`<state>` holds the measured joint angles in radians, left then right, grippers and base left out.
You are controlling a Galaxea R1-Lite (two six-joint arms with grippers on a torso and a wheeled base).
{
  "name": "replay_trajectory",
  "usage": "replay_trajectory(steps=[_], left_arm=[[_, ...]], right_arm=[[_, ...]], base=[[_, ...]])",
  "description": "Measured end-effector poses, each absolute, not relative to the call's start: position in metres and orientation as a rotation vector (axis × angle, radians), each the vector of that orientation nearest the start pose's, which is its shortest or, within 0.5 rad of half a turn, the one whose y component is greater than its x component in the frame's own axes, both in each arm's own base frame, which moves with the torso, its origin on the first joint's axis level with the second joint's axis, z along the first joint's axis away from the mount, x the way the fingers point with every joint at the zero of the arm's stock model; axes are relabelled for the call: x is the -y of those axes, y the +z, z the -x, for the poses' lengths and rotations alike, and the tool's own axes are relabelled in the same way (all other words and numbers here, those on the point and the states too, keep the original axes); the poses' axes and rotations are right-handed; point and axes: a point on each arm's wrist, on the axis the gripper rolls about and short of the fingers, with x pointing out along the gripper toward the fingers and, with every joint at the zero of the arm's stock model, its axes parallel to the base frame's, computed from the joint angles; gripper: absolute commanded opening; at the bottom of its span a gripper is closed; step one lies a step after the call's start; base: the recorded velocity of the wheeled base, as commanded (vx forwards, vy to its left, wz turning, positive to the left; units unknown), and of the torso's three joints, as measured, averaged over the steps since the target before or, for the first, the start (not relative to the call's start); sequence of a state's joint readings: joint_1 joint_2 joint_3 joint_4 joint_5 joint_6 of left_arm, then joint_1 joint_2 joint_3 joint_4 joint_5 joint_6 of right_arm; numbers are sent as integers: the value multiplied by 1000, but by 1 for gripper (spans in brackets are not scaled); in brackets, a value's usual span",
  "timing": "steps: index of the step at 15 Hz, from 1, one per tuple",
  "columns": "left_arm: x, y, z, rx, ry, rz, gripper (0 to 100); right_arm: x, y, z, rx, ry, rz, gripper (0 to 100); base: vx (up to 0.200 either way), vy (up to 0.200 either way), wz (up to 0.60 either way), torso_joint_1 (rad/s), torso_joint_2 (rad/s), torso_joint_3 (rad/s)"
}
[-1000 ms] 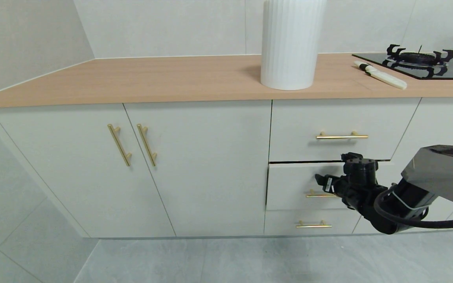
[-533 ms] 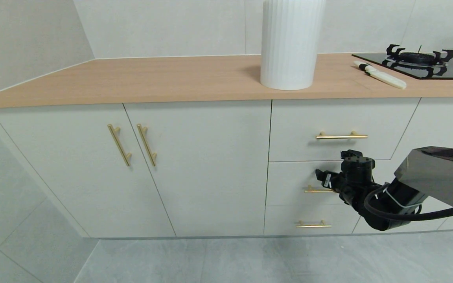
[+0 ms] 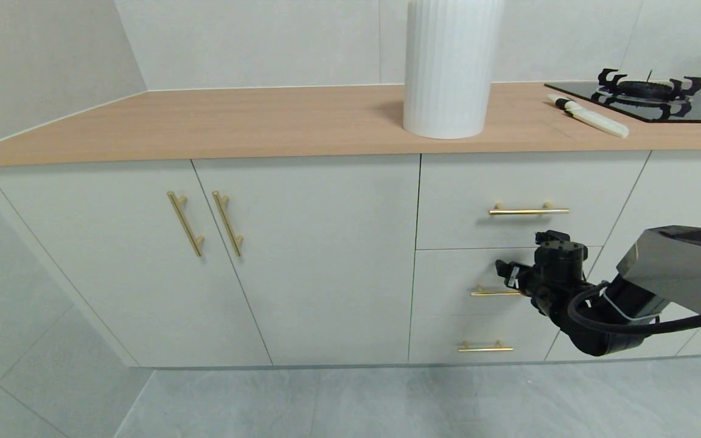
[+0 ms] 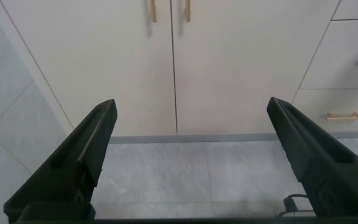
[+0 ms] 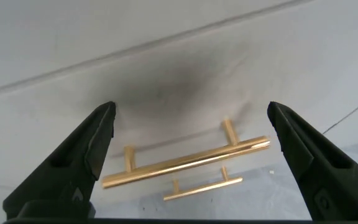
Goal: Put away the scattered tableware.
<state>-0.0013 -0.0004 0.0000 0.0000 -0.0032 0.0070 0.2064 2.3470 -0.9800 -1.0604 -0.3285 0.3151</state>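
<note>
- Currently, white-bladed kitchen knife (image 3: 588, 115) is laid flat on light wooden countertop (image 3: 265, 121), to the right of tall white ribbed vase (image 3: 451, 67), between it and black glass gas hob (image 3: 661, 97).
- Below the vase, right gripper (image 3: 507, 274) is seen just in front of slim gold bar handle (image 3: 490, 293) of pale grey middle drawer (image 3: 448, 280); its jaws are spread wide and nothing is gripped.
- The middle drawer is shut flush.
- Below-left of the vase, left gripper (image 4: 191, 106) is pointed at pale double cabinet doors (image 4: 229, 56); it is also spread wide, with nothing gripped.
</note>
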Motion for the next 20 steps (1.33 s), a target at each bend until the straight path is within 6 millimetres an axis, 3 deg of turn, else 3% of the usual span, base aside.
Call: replay_trajectory(steps=[5, 9, 14, 16, 20], left_arm=[[0, 76, 23, 1, -4, -7, 100], [0, 75, 23, 0, -4, -7, 100], [0, 75, 23, 0, -4, -7, 100], [0, 75, 23, 0, -4, -7, 100], [0, 75, 23, 0, -4, -6, 100]], right_arm=[[-74, 59, -365, -322, -88, -177, 100], [-62, 115, -311, -237, -64, -114, 100], [-40, 190, -212, -10, -55, -18, 100], [-30, 205, -171, 30, -72, 15, 100], [-10, 215, -78, 26, -94, 82, 100]], base=[[0, 0, 0, 0, 0, 0], [0, 0, 0, 0, 0, 0], [0, 0, 0, 0, 0, 0], [0, 0, 0, 0, 0, 0], [0, 0, 0, 0, 0, 0]])
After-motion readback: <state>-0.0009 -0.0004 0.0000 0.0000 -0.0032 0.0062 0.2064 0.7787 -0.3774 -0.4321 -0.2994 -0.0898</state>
